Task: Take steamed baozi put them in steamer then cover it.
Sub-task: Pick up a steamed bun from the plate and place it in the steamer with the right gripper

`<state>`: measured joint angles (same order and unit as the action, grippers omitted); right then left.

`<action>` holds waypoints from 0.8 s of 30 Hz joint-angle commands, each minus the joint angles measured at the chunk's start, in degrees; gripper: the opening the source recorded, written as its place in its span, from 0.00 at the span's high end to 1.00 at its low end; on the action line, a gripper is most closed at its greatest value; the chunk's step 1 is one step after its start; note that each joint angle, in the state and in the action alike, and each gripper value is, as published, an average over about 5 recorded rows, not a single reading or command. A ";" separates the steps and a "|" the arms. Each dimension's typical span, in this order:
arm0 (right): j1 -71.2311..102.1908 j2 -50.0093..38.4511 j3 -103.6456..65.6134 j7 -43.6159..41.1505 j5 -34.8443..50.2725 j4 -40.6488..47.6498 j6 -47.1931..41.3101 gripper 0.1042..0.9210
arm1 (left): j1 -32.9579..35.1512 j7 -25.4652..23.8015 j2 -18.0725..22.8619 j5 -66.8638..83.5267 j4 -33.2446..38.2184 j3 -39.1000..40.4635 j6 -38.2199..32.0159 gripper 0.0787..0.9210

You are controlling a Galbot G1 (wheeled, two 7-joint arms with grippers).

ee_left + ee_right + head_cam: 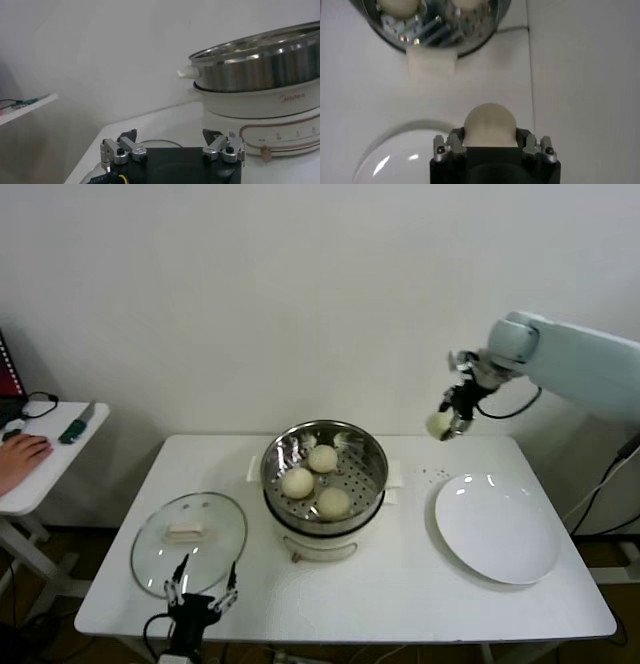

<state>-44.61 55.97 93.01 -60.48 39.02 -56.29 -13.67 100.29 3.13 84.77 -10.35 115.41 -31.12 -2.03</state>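
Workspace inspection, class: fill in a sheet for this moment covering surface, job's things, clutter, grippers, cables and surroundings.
Surface: white table.
Job's things: three baozi in steamer; fourth baozi held in the air; lid flat on the table left of the steamer.
Clutter: bare plate.
Grippers: right gripper shut on the baozi above the back of the table between steamer and plate; left gripper open by the lid.
Cables: a dark cord from the steamer to the table's back edge.
Surroundings: side desk, a person's hand.

The right pincer (447, 424) holds one bun (437, 424) up in the air, above the back of the tabletop (400, 584) between the steamer (324, 479) and the plate (497, 527). Three buns (316, 480) sit inside the steamer. The lid (189, 542) lies left of it, with the left pincer (201, 594) spread wide at the lid's near edge.
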 commanded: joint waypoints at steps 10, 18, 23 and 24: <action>-6.82 24.76 15.67 5.27 23.58 -3.27 -4.67 0.31 | 0.49 -0.16 -1.39 -0.09 -0.49 0.15 -1.62 0.12; -2.29 25.60 16.75 6.98 21.55 -2.99 -5.25 0.31 | 0.05 -0.01 -1.99 0.99 -1.08 -0.60 -1.38 0.12; 0.10 25.82 17.24 7.33 20.22 -2.38 -5.25 0.31 | -0.47 0.11 -1.48 1.08 -1.38 -0.54 -0.88 0.12; 0.59 25.78 17.21 7.48 19.91 -2.27 -5.24 0.31 | -0.56 0.12 -1.39 1.07 -1.43 -0.49 -0.81 0.12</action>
<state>-47.37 78.76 108.19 -54.33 58.12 -58.71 -18.34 100.03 3.21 83.05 -9.59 114.32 -31.81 -3.15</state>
